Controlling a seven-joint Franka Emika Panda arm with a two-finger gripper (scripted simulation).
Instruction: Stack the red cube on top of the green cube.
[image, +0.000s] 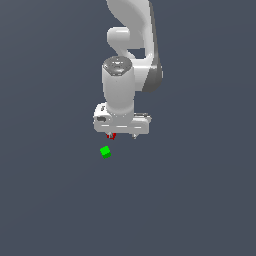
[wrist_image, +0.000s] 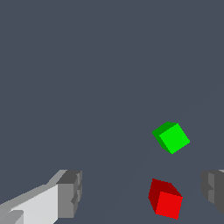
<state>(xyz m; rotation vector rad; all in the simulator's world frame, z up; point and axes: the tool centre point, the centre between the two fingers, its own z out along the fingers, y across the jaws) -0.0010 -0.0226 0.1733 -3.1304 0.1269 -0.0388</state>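
The arm (image: 131, 55) is smooth, glossy white plastic with rounded, tube-like segments and a darker grey band at one joint; it reaches down from twelve o'clock in the exterior view and ends in a boxy white wrist block. Below that block the gripper (image: 122, 135) hangs over a flat, matte slate-grey floor (image: 200, 200) with no texture or markings.

In the wrist view the gripper (wrist_image: 142, 194) is spread wide and grasps nothing. One finger (wrist_image: 70, 194) shows as a blocky grey pad with a ridged face on a white base, and the other pad sits at the far edge of the picture, well apart from it.

The red cube (wrist_image: 165, 199) lies between the two pads, nearer the far one and touching neither. It is a small, sharp-edged solid with plain, flat-shaded faces, one bright and the others darker. In the exterior view only a sliver of the red cube (image: 111, 136) peeks from under the wrist block.

The green cube (image: 105, 151) is the same plain, sharp-cornered shape in bright green. It rests on the floor near the red cube, at about seven o'clock from it in the exterior view, turned at an angle and standing apart from it.
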